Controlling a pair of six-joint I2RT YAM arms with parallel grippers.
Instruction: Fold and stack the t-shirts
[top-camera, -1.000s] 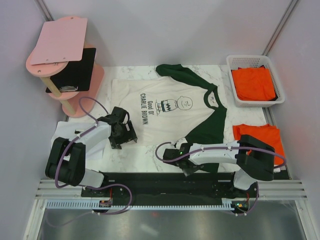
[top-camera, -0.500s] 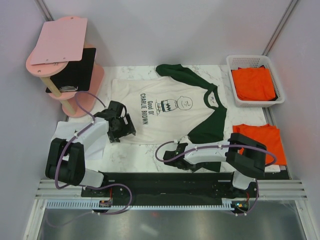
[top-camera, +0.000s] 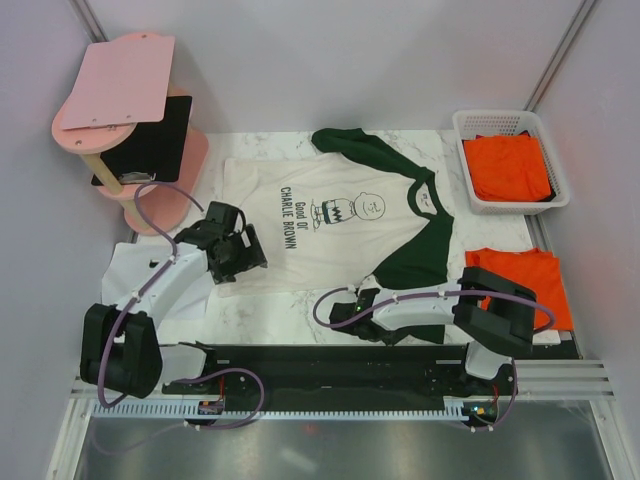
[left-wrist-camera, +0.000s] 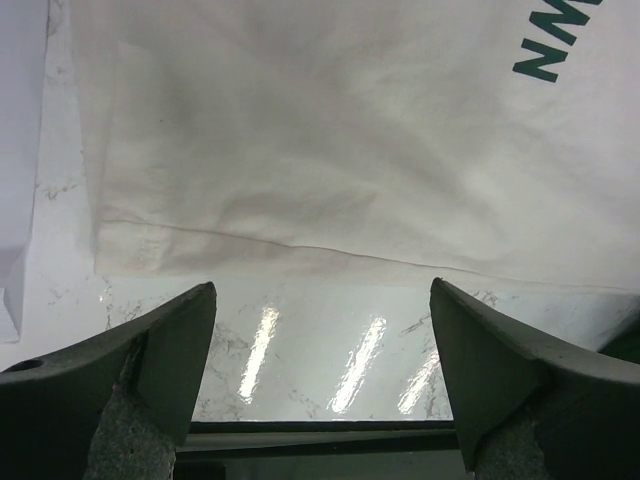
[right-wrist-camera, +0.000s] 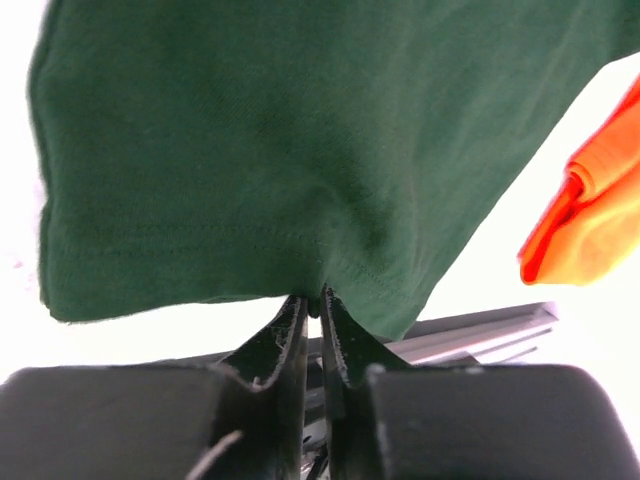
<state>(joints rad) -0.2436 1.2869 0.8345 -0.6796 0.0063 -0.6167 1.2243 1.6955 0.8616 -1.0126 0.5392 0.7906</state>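
R gripper (right-wrist-camera: 312, 300) pinching green sleeve (right-wrist-camera: 250, 150), L gripper (left-wrist-camera: 320, 292) spread by cream shirt (left-wrist-camera: 300, 140) — orange tee (right-wrist-camera: 590, 210) nearby

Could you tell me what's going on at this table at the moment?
Two robot arms are working on the cream Charlie Brown t-shirt, spread flat on the marble table. The right gripper is shut on the cuff of its dark green sleeve. The left gripper hangs open by the shirt's bottom hem, gripping nothing. Orange t-shirts lie in the white basket and on the table's right side.
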